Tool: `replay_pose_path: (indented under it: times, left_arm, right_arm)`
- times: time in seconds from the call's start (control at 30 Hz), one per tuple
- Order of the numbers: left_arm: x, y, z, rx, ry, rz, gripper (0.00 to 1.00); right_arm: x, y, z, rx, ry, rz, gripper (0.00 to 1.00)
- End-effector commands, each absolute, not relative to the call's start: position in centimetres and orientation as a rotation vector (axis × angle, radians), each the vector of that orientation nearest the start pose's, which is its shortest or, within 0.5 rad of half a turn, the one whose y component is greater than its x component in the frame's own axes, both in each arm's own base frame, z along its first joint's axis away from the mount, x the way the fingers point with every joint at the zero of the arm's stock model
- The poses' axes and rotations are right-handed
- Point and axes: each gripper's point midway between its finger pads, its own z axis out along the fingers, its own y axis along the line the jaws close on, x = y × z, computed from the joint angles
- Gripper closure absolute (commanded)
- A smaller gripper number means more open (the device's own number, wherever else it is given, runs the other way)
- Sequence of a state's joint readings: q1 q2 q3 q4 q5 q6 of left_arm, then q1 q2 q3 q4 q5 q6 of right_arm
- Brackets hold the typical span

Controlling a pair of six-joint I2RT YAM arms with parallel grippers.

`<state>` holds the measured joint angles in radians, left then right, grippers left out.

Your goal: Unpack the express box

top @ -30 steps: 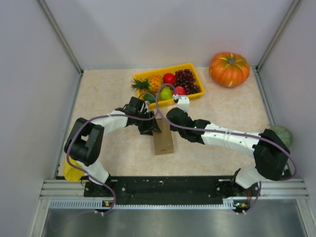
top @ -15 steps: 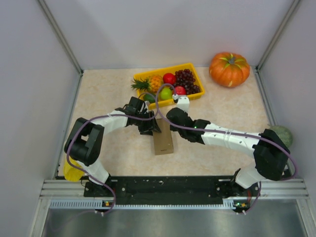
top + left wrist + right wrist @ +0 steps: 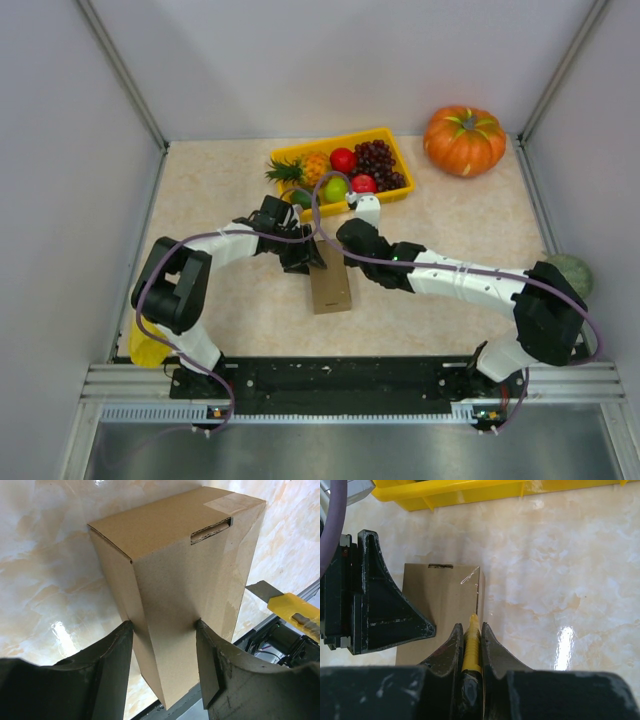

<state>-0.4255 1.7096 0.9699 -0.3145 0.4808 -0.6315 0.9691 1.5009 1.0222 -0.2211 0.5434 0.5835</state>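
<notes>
Cardboard express box [image 3: 185, 580] (yellow knife [image 3: 295, 612] beside)

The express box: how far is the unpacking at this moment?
Done: the left gripper clamps the express box by its two sides, and the right gripper holds a yellow knife. In hand: the blade appears to be at the box's edge. To do: the box looks closed and its tape unbroken, so cutting, opening and emptying remain.

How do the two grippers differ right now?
The left gripper is spread wide, clamping the express box by its sides; the right gripper is nearly closed on a yellow utility knife. The left gripper holds the box itself, the right gripper only a tool aimed at it. Both meet at the box.
</notes>
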Motion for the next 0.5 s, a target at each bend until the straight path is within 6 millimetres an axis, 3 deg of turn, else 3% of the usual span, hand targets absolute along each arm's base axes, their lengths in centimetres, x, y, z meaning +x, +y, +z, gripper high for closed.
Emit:
replay_pose_path:
  times: [0.0,0.47]
  left_arm:
    - [26.7,-21.4,0.6,-0.227,2.928,-0.733,0.76]
    - [26.9,-21.3,0.0,-0.256,2.955,-0.708,0.79]
  right_arm:
    - [27.7,29.9,13.6,-0.193,2.181,0.304,1.00]
    - [26.7,29.2,13.2,-0.198,2.209,0.314,1.00]
